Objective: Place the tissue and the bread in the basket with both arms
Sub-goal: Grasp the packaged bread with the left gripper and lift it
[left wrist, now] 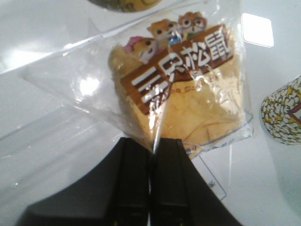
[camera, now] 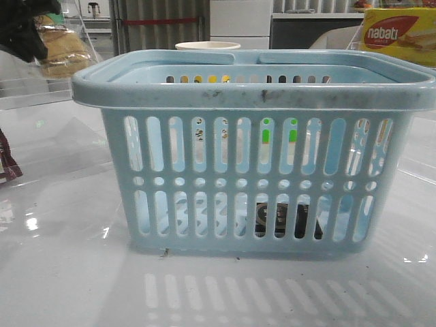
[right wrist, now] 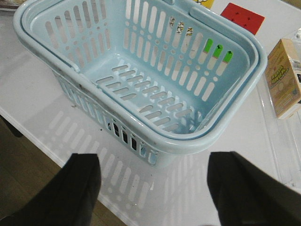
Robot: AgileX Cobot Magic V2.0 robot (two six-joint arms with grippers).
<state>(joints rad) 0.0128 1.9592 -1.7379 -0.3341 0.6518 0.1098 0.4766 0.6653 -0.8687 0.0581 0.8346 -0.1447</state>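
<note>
The light-blue basket [camera: 252, 95] stands in the middle of the table. The black tissue [camera: 286, 221] shows through the basket's lower front slots, and as a dark patch behind the slots [right wrist: 124, 135] in the right wrist view. My left gripper [camera: 37, 27] hangs high at the far left, left of the basket's rim. It is shut on the wrapper edge of the bread [camera: 63, 51]. In the left wrist view the bread [left wrist: 188, 99] hangs from the closed left gripper [left wrist: 153, 141] above the table. My right gripper [right wrist: 153, 157] is open and holds nothing, above the table just outside the basket [right wrist: 197, 136].
A yellow and red nabati box [camera: 398, 34] stands at the back right and a pale cup [camera: 208, 46] behind the basket. A clear plastic tray [camera: 27, 88] lies at the left. A carton [right wrist: 284, 77] and a red square [right wrist: 242, 18] lie beyond the basket. The table edge [right wrist: 56, 146] is close.
</note>
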